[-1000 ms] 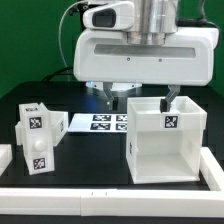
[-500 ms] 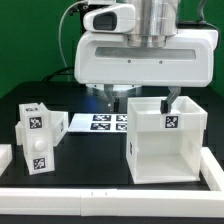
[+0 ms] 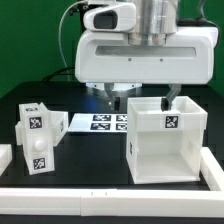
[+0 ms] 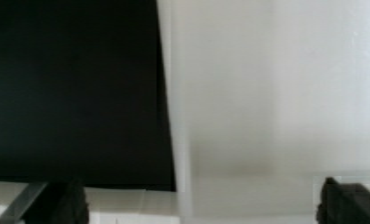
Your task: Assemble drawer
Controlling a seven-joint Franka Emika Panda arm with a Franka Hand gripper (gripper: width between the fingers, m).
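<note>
The large hollow white drawer casing (image 3: 165, 145) stands upright on the black table at the exterior view's right, with a tag on its front rim. My gripper (image 3: 137, 98) hangs over the casing's rear left corner. It is open, with one finger (image 3: 106, 95) outside the casing and the other (image 3: 170, 99) above its hollow. In the wrist view the gripper (image 4: 203, 205) is open wide, and a white casing surface (image 4: 280, 100) fills only the right part of the space between the dark fingertips (image 4: 57, 200). Two small white tagged tray boxes (image 3: 37, 137) stand at the exterior view's left.
The marker board (image 3: 98, 122) lies flat on the table behind the casing and the tray boxes. A white rim (image 3: 110, 196) runs along the table's front edge. Another white part (image 3: 5, 156) shows at the far left edge.
</note>
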